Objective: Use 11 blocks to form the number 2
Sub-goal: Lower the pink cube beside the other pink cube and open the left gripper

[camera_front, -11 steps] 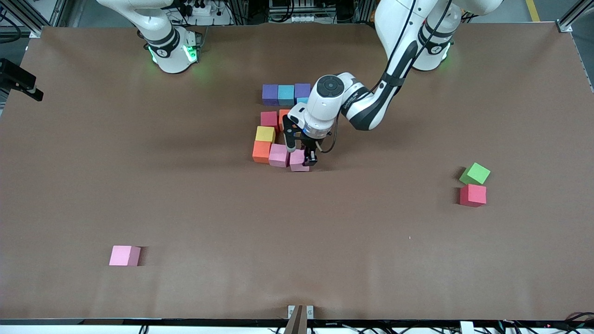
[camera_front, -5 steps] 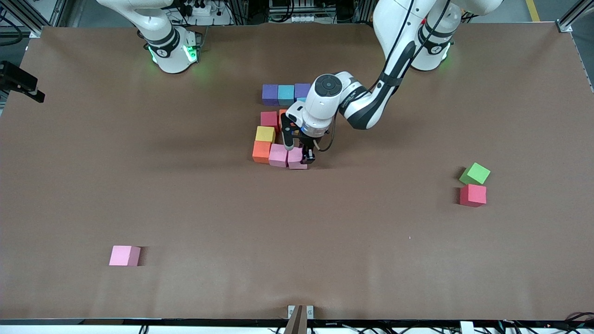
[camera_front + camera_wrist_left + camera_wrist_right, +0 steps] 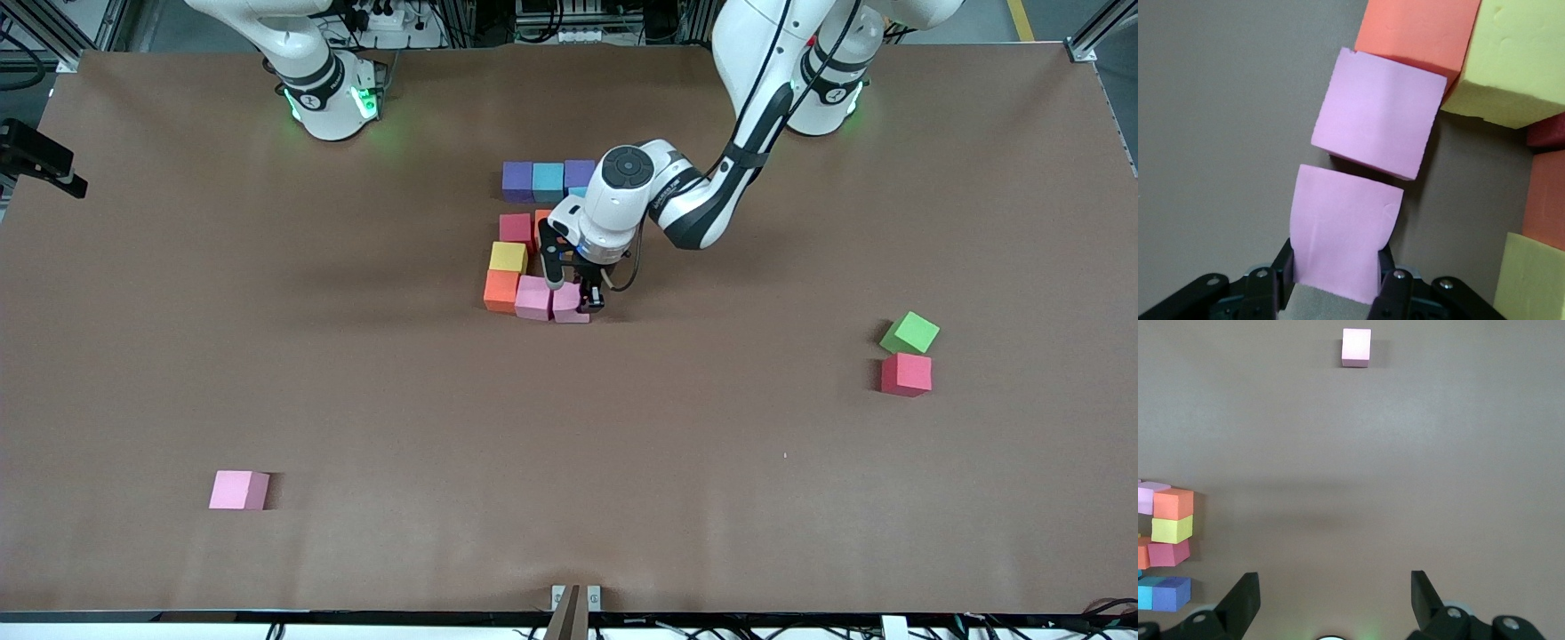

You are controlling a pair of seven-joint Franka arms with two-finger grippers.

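Observation:
My left gripper [image 3: 569, 299] [image 3: 1337, 272] is shut on a light pink block [image 3: 571, 305] [image 3: 1341, 227], low at the table. This block is close against a second light pink block [image 3: 532, 297] [image 3: 1379, 121], a little skewed to it. That second one adjoins an orange block [image 3: 500, 290], with a yellow block [image 3: 508, 257] and a rose-red block [image 3: 515, 228] farther from the front camera. Nearest the bases, a purple [image 3: 516, 180], a cyan [image 3: 548, 181] and another purple block [image 3: 580, 172] form a row. The arm hides the other blocks. My right gripper [image 3: 1333, 597] waits open, high above bare table.
A loose light pink cube [image 3: 238, 490] [image 3: 1356, 347] lies near the front camera toward the right arm's end. A green cube [image 3: 910, 332] and a deep red cube [image 3: 906, 373] sit together toward the left arm's end.
The left gripper has slid the held pink block slightly toward the neighbouring pink block. The right arm has not moved.

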